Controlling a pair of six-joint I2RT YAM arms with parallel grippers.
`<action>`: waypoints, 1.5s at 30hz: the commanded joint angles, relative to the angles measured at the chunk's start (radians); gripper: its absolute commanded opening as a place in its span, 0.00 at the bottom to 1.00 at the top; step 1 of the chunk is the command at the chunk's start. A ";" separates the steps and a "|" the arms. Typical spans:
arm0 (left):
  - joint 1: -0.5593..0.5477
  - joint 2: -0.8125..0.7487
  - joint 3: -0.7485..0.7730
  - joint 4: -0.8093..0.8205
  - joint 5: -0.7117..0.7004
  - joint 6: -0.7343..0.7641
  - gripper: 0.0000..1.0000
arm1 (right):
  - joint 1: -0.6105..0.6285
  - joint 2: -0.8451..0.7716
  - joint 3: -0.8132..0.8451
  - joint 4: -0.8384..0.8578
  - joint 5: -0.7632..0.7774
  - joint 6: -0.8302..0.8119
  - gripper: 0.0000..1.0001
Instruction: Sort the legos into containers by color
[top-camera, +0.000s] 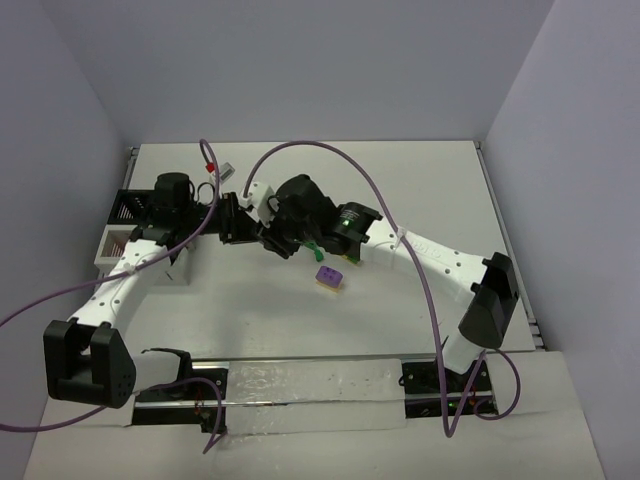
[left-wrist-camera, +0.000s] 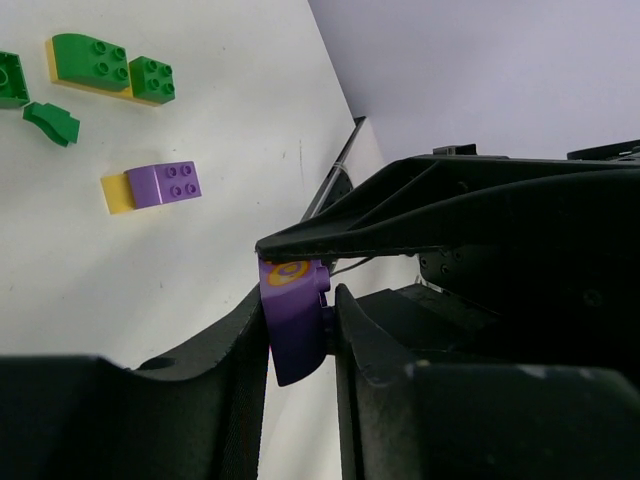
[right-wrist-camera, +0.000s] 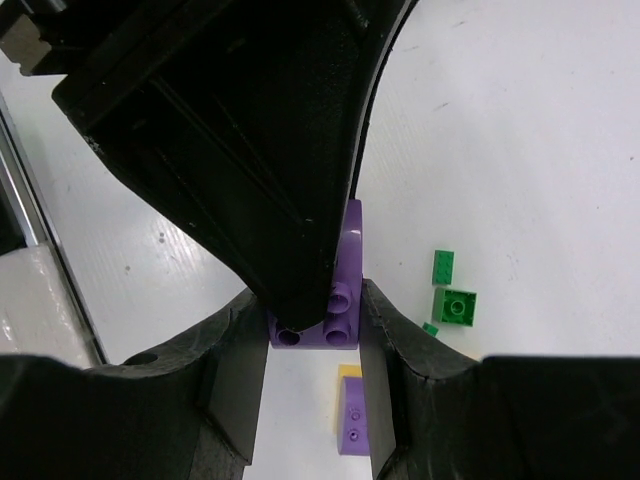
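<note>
The left end effector (left-wrist-camera: 298, 312) and right end effector (right-wrist-camera: 310, 305) both pinch seemingly the same purple lego (left-wrist-camera: 295, 338)

Grips a purple brick (left-wrist-camera: 295, 340) between the left gripper's (left-wrist-camera: 300, 300) fingers, orange ring on its top face. Meets another black finger (left-wrist-camera: 400, 215) lying across that top. Shows on the white table (left-wrist-camera: 250, 100) beyond: green bricks (left-wrist-camera: 110, 65) on yellow, a dark green curved piece (left-wrist-camera: 50, 120), a purple-and-yellow pair (left-wrist-camera: 155, 187).

blocked: left tool (left-wrist-camera: 300, 335) + right tool (right-wrist-camera: 313, 340) locked on 1 purple brick (right-wrist-camera: 348, 265) | free: table (top-camera: 420, 190) far right
</note>
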 joint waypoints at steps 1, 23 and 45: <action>-0.006 -0.005 -0.022 0.006 0.023 0.027 0.14 | 0.018 0.005 0.085 0.047 -0.003 -0.005 0.00; 0.080 -0.025 0.051 -0.207 0.018 0.235 0.00 | 0.021 -0.009 0.056 0.038 -0.009 -0.001 0.70; 0.245 -0.106 0.309 -0.474 -0.197 0.585 0.00 | -0.359 -0.333 -0.292 0.059 0.009 0.052 1.00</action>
